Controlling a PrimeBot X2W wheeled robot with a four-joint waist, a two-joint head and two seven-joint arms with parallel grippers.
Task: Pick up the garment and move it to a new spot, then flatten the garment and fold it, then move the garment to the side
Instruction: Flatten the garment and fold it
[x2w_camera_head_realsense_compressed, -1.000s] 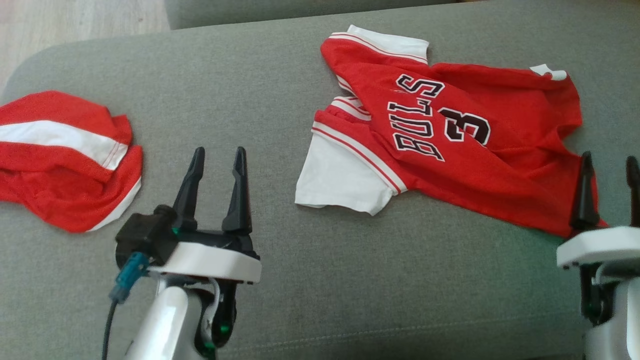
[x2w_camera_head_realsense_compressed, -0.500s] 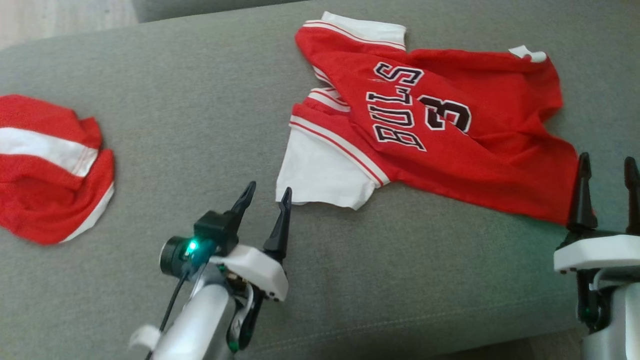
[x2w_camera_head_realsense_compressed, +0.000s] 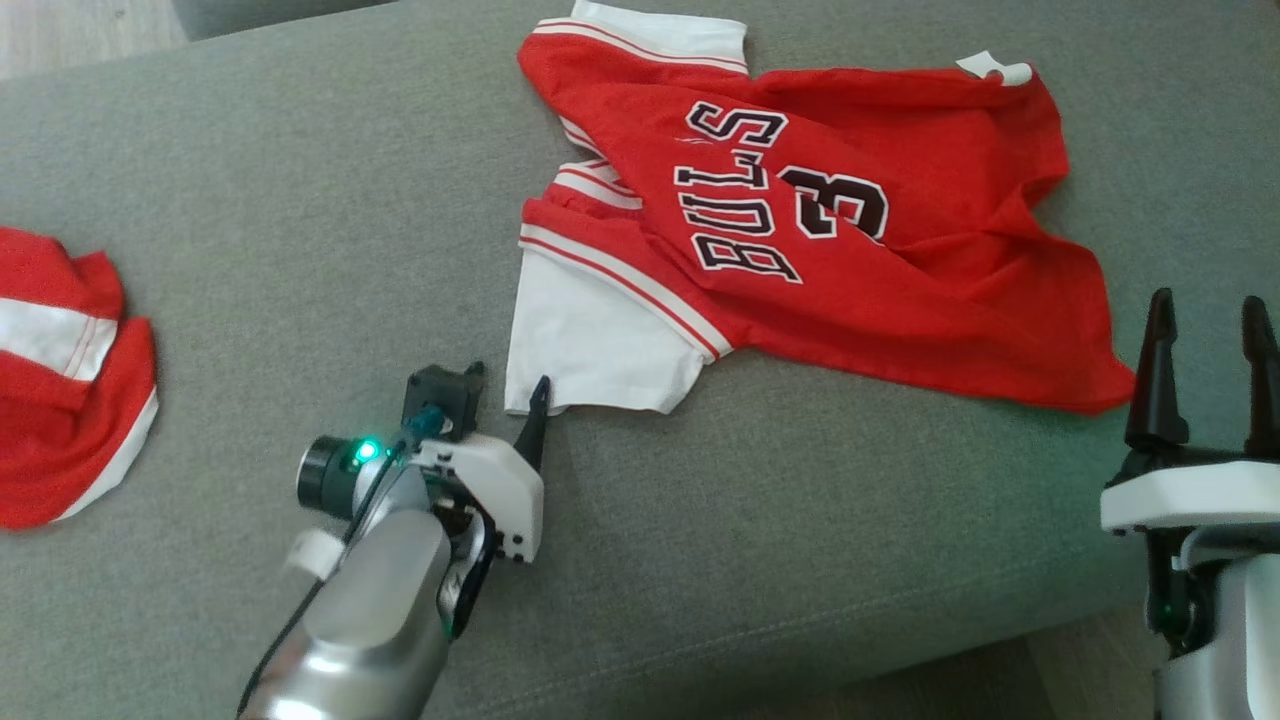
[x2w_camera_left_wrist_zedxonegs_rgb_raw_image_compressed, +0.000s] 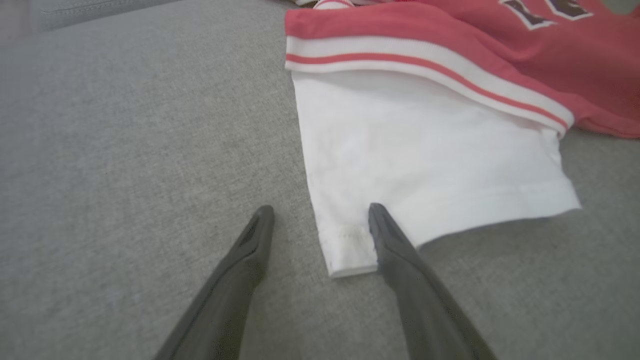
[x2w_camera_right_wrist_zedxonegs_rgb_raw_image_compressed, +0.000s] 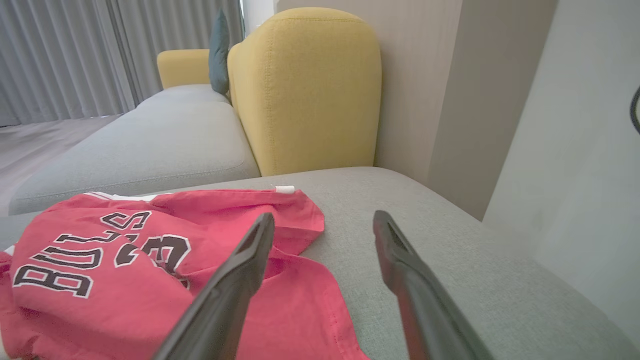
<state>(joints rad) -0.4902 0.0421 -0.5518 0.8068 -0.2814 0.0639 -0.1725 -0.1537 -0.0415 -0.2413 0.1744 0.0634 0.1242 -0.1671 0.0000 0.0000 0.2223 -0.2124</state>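
Left jaws: spread wide, holding nothing.
Left gripper (x2w_camera_head_realsense_compressed: 508, 385) (x2w_camera_left_wrist_zedxonegs_rgb_raw_image_compressed: 320, 209): its two fingers (x2w_camera_left_wrist_zedxonegs_rgb_raw_image_compressed: 400, 250) straddle the near left corner of the white sleeve (x2w_camera_head_realsense_compressed: 590, 345) (x2w_camera_left_wrist_zedxonegs_rgb_raw_image_compressed: 425, 150). One tip is over the sleeve's hem, the other over bare cushion just left of it. Whether the tips touch the cloth cannot be told.
Right jaws: spread wide as well, holding nothing.
Right gripper (x2w_camera_head_realsense_compressed: 1208, 300) (x2w_camera_right_wrist_zedxonegs_rgb_raw_image_compressed: 324, 215): at the near right, fingers pointing away. It is just right of the jersey's near right hem corner and clear of the cloth.
Jersey (x2w_camera_head_realsense_compressed: 850, 270) (x2w_camera_right_wrist_zedxonegs_rgb_raw_image_compressed: 125, 280): red, lying on the sofa seat (x2w_camera_head_realsense_compressed: 300, 200) towards the far right, collar end to the left and hem to the right. It is rumpled rather than flat, with folds across the body and a hem that curls near the right gripper.
Lettering (x2w_camera_head_realsense_compressed: 740, 215): black with white edging, beside a number 3, face up and read sideways from the head view.
Sleeves: one white sleeve spreads flat at the near left of the jersey, below a red and white striped band. The other shows at the far edge.
Other garment (x2w_camera_head_realsense_compressed: 60, 400): red with a white stripe, bunched at the far left of the seat, well apart from the jersey and both grippers.
Left wrist: a green light (x2w_camera_head_realsense_compressed: 365, 450) glows on the dark camera housing.
Beyond the seat: a yellow backrest (x2w_camera_right_wrist_zedxonegs_rgb_raw_image_compressed: 305, 90), a teal cushion (x2w_camera_right_wrist_zedxonegs_rgb_raw_image_compressed: 218, 50) and grey curtains (x2w_camera_right_wrist_zedxonegs_rgb_raw_image_compressed: 60, 55).
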